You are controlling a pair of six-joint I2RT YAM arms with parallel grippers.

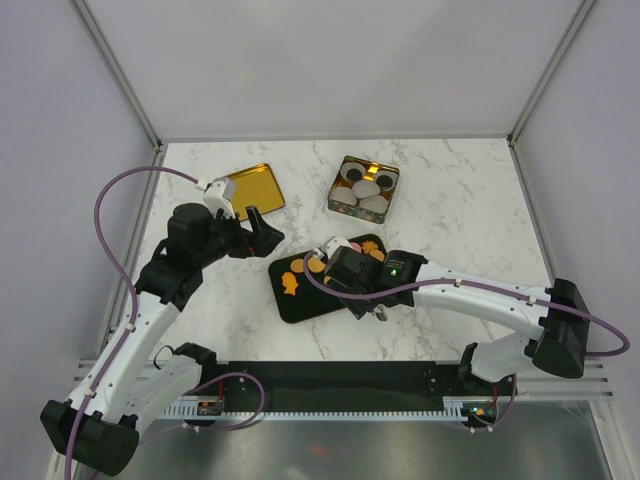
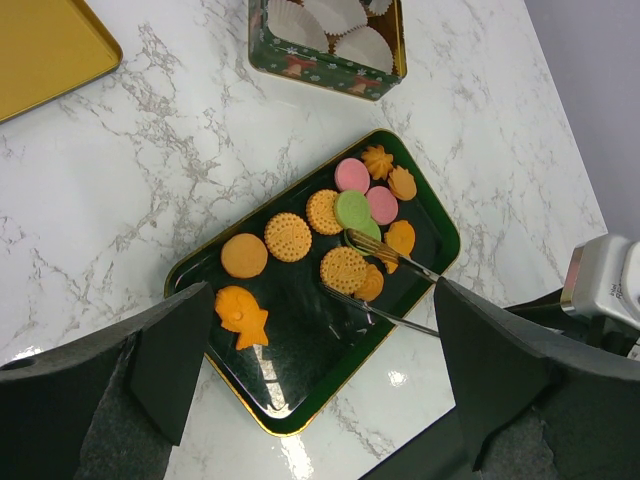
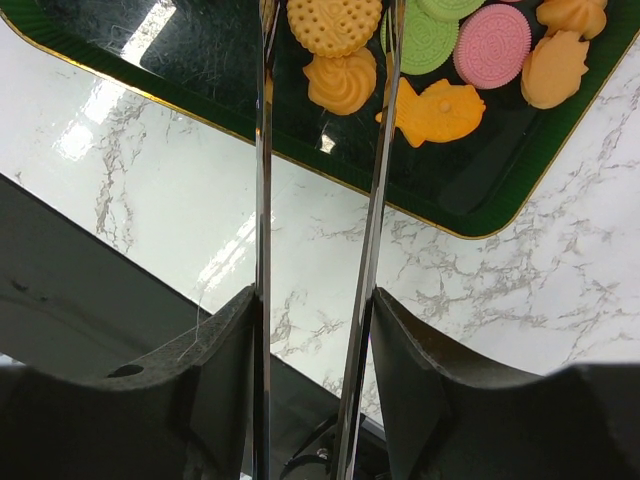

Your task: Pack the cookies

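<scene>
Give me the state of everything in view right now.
Left gripper, open, empty.
Right gripper, shut on tongs.
Tongs, open, tips straddling a round orange cookie.
Cookies, lying on the tray.
Tin, open, liners inside.
Gold lid, off, flat on the table.

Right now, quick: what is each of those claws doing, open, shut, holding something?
Left gripper: open, holding nothing.
Right gripper: shut on a pair of metal tongs, tips over the cookies.
</scene>
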